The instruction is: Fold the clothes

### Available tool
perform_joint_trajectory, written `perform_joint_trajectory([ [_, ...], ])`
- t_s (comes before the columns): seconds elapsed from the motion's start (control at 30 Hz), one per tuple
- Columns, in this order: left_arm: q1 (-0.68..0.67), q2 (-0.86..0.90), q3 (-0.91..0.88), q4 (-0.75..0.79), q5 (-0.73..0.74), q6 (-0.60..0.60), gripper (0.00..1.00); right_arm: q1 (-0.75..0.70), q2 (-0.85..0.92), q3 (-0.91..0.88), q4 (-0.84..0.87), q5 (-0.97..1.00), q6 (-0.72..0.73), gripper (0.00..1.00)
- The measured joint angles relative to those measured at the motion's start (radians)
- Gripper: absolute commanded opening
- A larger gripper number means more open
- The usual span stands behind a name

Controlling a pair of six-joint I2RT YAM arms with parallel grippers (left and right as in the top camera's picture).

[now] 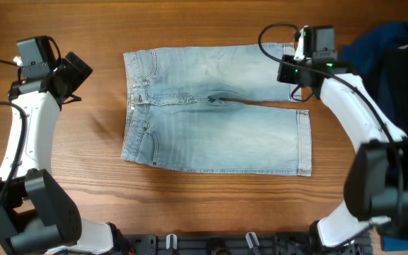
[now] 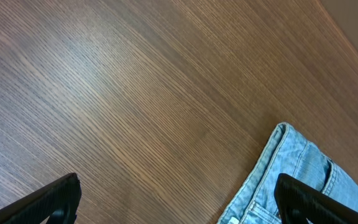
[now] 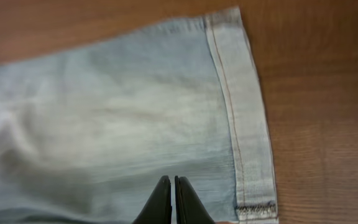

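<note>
Nearest the robot's base, the lower leg of the light blue faded denim jeans (image 1: 214,117) lay flat on the brown wood-grain worktop (image 1: 211,205), its hemmed cuff toward the right side and its stitched pocket toward the left; the garment was spread open with the waistband at the left and both cuffs at the right, the two legs lying side by side with a dark seam line between them.

To the left, the left hand (image 1: 73,74) stood beside the waistband, apart from the denim; in the left wrist view its two black fingers (image 2: 48,202) were spread wide at the lower corners of the picture, with bare wood between them and only a corner of the jeans' waistband (image 2: 291,168) showing near the right finger; it held nothing.

Farther off, at the upper right of the jeans, the right hand (image 1: 299,88) sat at the cuff of the far leg; in the right wrist view its fingers (image 3: 161,202) were pressed together, tips touching, over the pale denim just beside the stitched hem (image 3: 241,112); whether any cloth was pinched between them could not be told.

At the far right edge lay a dark blue garment (image 1: 374,49) with a black garment (image 1: 406,78) beside it, both well apart from the jeans.
</note>
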Motion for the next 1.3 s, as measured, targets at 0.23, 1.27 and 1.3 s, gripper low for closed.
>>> perform_joint_trajectory([
  [0.23, 0.0, 0.0, 0.0, 0.0, 0.0, 0.0, 1.0, 0.0, 0.194, 0.002, 0.002, 0.024, -0.005, 0.04],
  [1.27, 0.0, 0.0, 0.0, 0.0, 0.001, 0.0, 1.0, -0.05, 0.065, 0.141, 0.173, 0.042, -0.034, 0.05],
  [1.3, 0.0, 0.0, 0.0, 0.0, 0.001, 0.0, 1.0, -0.05, 0.064, 0.146, 0.202, 0.039, -0.035, 0.05],
])
